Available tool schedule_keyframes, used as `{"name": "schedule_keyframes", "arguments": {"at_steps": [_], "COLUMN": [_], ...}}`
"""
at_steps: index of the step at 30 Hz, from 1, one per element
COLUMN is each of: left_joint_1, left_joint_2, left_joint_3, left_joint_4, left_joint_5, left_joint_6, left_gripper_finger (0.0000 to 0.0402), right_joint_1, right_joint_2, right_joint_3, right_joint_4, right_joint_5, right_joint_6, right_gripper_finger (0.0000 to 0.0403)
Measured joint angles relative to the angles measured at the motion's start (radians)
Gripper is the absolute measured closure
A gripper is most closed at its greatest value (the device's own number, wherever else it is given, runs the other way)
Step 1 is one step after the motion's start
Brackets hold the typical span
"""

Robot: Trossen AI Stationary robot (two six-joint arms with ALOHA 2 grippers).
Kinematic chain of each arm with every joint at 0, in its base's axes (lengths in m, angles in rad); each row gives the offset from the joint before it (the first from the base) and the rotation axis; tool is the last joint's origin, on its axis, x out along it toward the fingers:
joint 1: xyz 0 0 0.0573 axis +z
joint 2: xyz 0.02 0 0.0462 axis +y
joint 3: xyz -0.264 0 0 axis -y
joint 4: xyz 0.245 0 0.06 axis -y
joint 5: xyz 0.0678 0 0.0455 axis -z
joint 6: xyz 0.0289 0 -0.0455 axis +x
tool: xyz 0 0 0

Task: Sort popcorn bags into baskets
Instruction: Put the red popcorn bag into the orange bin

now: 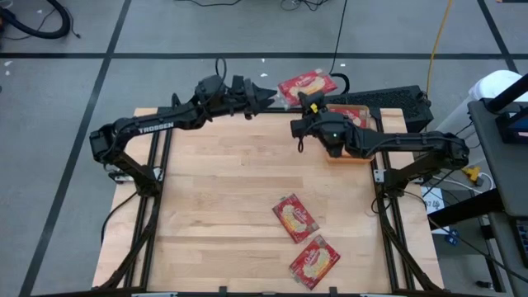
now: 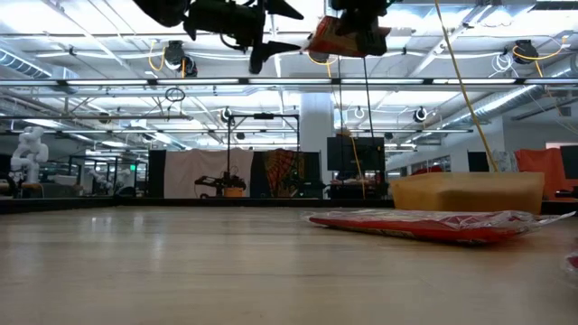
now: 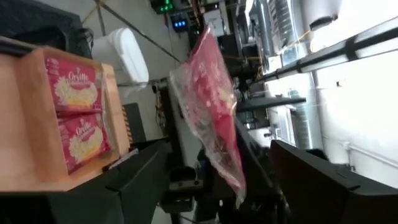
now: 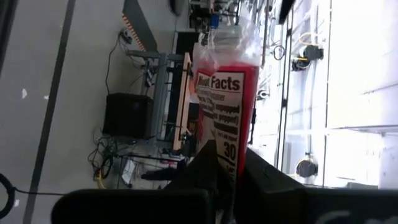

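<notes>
Pinching a raised popcorn bag, the right gripper faces the seemingly wide-open left gripper just beside it.

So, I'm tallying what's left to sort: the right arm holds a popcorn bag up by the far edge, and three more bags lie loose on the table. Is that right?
Not quite: only two popcorn bags lie loose on the table, as the high view shows. The rest stands: the right gripper holds a bag up by the far edge.
</notes>
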Motion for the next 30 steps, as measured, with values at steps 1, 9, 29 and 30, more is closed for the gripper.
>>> {"name": "schedule_keyframes", "arguments": {"at_steps": [1,9,29,30], "left_joint_1": [0.004,0.000,0.012,0.018], "left_joint_2": [0.000,0.008,0.156,0.156], "left_joint_3": [0.000,0.000,-0.001,-0.001], "left_joint_4": [0.000,-0.014,0.221,0.236], "left_joint_5": [-0.006,-0.108,-0.078,-0.054], "left_joint_6": [-0.003,-0.015,-0.081,-0.076], "left_gripper_finger": [0.0111,0.0073,0.0218,0.0236], "right_joint_1": [-0.006,-0.034,-0.033,-0.030], "right_joint_2": [-0.003,0.000,0.039,0.039], "right_joint_3": [0.000,0.004,0.003,0.003], "right_joint_4": [-0.005,-0.005,-0.028,-0.031], "right_joint_5": [-0.001,-0.060,-0.109,-0.108], "right_joint_6": [0.000,0.038,0.101,0.100], "right_gripper_finger": [0.0391,0.0391,0.0384,0.0384]}}
